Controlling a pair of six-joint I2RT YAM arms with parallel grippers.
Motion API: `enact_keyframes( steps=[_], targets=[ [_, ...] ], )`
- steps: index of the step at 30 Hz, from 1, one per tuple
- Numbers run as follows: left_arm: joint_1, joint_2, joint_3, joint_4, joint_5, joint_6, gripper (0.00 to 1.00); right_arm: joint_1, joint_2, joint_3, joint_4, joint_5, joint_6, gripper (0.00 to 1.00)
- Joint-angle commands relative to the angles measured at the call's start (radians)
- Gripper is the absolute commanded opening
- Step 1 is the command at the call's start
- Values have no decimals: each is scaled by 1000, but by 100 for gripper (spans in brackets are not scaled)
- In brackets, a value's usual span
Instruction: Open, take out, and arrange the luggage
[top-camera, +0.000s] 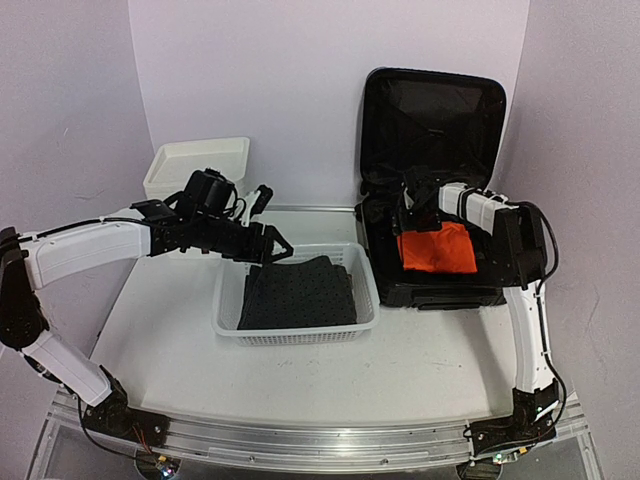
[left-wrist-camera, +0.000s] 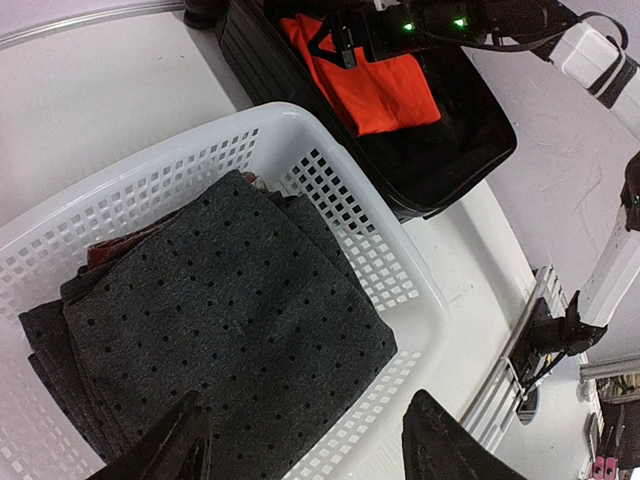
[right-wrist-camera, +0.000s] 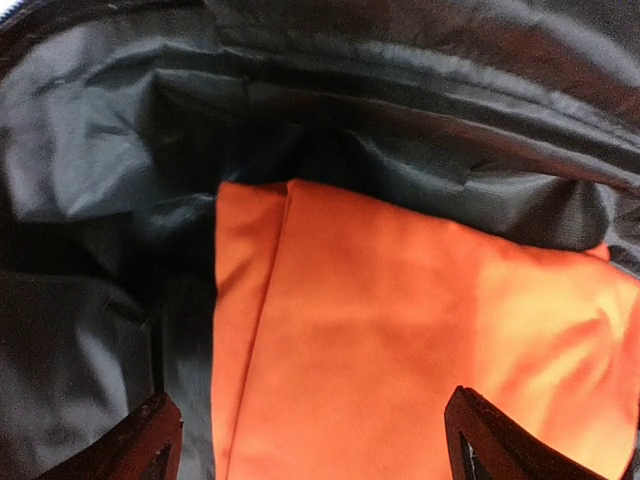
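Pale lilac walls (top-camera: 70, 100) are closing in on both sides, and a lighter panel (top-camera: 300, 60) is standing across the back, plain and matte. A white table (top-camera: 420, 370) is spreading below them, catching soft, even light, with a metal rail (top-camera: 320, 440) running along its near edge.

White-shelled arms (top-camera: 85, 250), black joints, cables, black left pincer (left-wrist-camera: 300, 410), perhaps green wrist lights (left-wrist-camera: 460, 21)

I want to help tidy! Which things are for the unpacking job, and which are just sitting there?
For the job: open luggage, orange cloth inside it, grey dotted cloth, white basket holding it.
Just sitting there: white box, back left.
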Motion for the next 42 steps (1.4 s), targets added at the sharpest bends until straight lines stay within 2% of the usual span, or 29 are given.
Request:
enact_keyframes(
  steps=[1, 14, 21, 28, 39, 42],
  targets=[
    [6, -57, -2, 23, -2, 10, 66, 15, 61, 106, 22, 63, 21, 91],
    [9, -74, -11, 23, 0, 12, 66, 45, 235, 351, -69, 177, 2, 71],
    [10, -85, -18, 23, -1, 11, 66, 48, 262, 380, -79, 194, -4, 53],
    [10, -85, -20, 23, 3, 12, 66, 50, 287, 408, -86, 189, 0, 51],
    [10, -105, -35, 23, -6, 7, 66, 50, 293, 446, -91, 145, 4, 19],
    [10, -105, -35, 23, -5, 5, 66, 50, 280, 441, -91, 121, 4, 14]
  ],
)
